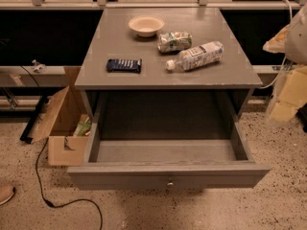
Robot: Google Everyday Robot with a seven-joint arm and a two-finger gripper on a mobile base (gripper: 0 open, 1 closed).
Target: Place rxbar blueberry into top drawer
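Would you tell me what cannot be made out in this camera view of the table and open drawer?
- gripper: at the right edge, mostly cut off by the frame.
- rxbar blueberry, lying on the table: wrapper lettering too small to read.
- top drawer: open; the nearest strip of its floor is hidden behind its own front.
- cardboard box, left on the floor: contents partly hidden by the table.

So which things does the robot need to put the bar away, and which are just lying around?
For the job:
small flat dark-blue rxbar blueberry on the grey table
wide grey wooden top drawer, pulled open
pale gripper at the right edge

Just lying about:
round cream bowl
green-white drink can on its side
clear plastic bottle on its side
brown cardboard box on the floor
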